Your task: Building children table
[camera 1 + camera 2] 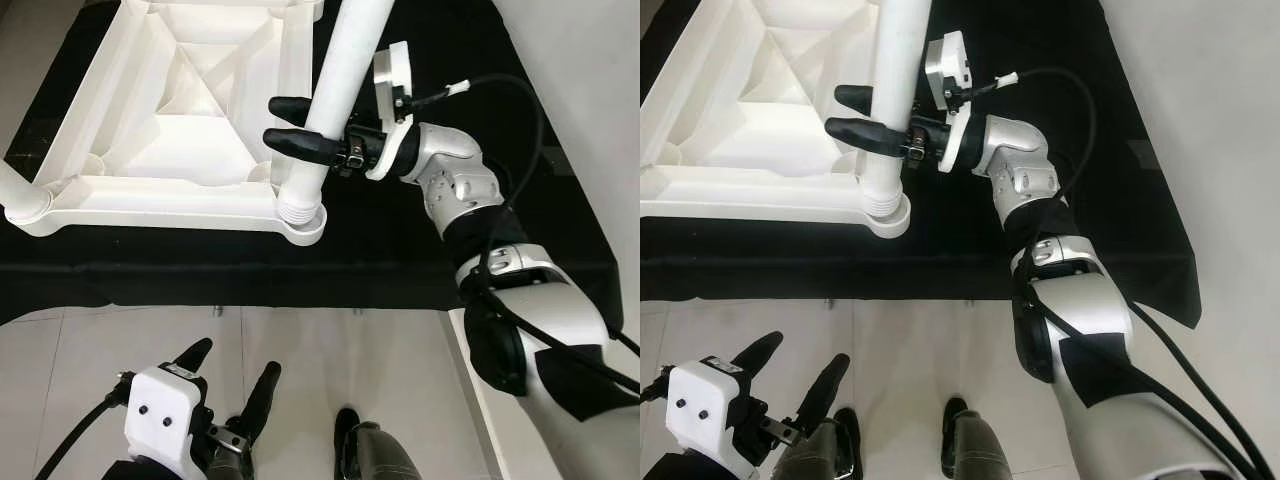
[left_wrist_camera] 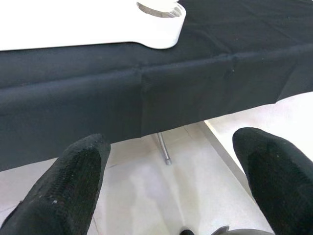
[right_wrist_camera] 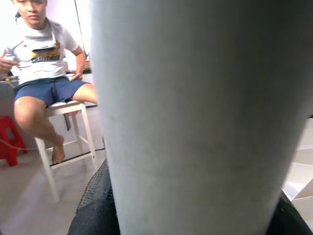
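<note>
Tabletop (image 1: 180, 100) upside down on black cloth (image 1: 420, 250), R gripper (image 1: 300, 125) clamping leg (image 1: 335, 90), L gripper (image 1: 225, 385) open.

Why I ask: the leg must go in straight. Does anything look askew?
Yes. The white leg held by the right gripper leans away from upright above the corner socket of the upturned tabletop, threads still showing.
</note>
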Robot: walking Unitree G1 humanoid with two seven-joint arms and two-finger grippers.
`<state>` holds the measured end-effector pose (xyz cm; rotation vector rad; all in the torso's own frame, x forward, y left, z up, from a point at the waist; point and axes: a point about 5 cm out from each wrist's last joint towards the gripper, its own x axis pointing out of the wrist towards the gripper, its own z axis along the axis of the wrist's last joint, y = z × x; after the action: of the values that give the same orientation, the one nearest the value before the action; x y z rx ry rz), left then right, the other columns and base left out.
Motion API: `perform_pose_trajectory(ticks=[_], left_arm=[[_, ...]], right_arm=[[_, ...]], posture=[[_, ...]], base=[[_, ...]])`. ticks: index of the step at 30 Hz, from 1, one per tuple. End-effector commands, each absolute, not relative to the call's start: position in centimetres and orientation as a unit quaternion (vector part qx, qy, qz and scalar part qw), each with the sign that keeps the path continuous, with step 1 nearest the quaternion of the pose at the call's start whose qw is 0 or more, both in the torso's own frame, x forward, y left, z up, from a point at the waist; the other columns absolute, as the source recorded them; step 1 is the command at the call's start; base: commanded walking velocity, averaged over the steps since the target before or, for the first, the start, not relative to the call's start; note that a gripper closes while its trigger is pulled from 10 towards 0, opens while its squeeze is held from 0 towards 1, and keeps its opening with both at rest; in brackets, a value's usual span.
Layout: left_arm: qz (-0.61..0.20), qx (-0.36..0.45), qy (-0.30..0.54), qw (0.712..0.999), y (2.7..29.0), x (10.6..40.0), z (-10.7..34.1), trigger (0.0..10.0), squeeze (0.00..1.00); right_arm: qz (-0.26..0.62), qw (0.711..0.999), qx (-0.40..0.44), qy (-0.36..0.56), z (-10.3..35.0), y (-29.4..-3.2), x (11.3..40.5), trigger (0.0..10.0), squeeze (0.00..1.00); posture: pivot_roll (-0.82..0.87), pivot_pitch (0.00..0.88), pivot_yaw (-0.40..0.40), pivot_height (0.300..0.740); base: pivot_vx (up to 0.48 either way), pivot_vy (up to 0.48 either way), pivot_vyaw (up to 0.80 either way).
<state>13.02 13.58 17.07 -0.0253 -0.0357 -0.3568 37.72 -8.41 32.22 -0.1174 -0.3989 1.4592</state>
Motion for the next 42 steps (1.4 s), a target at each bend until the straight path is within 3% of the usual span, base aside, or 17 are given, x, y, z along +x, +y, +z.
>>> perform_pose_trajectory(ticks=[1, 19, 21, 22, 27, 42], left_arm=[[-0.175, -0.01, -0.005, 0.985, 13.6, 12.7, 16.6, 10.0, 0.0], [-0.176, -0.009, -0.005, 0.984, 13.7, 12.7, 16.5, 10.0, 0.0], [-0.176, -0.009, -0.005, 0.984, 13.7, 12.7, 16.5, 10.0, 0.0], [-0.176, -0.009, -0.005, 0.984, 13.7, 12.7, 16.5, 10.0, 0.0], [-0.176, -0.009, -0.005, 0.984, 13.7, 12.6, 16.6, 10.0, 0.0], [-0.178, -0.011, -0.002, 0.984, 13.5, 12.0, 16.9, 10.0, 0.0]], right_arm=[[0.665, 0.731, -0.054, -0.141, 30.7, -8.9, 38.0, 10.0, 0.0], [0.71, 0.689, -0.113, -0.09, 28.5, -7.5, 37.3, 10.0, 0.0], [0.737, 0.655, -0.15, -0.072, 28.1, -6.9, 36.9, 10.0, 0.0], [0.737, 0.655, -0.15, -0.072, 28.1, -6.9, 36.9, 10.0, 0.0], [0.789, 0.59, -0.163, -0.059, 28.7, -4.9, 35.7, 10.0, 0.0], [0.827, 0.544, -0.142, -0.004, 27.9, -3.3, 34.5, 10.0, 0.0]], posture=[[0.06, 0.387, -0.067, 0.74], [0.06, 0.389, -0.062, 0.74], [0.06, 0.389, -0.062, 0.74], [0.06, 0.389, -0.062, 0.74], [0.06, 0.396, -0.067, 0.74], [0.07, 0.424, -0.067, 0.74]], base=[[0.0, 0.0, 0.0], [0.0, 0.0, 0.0], [0.0, 0.0, 0.0], [0.0, 0.0, 0.0], [0.0, 0.0, 0.0], [0.0, 0.0, 0.0]])
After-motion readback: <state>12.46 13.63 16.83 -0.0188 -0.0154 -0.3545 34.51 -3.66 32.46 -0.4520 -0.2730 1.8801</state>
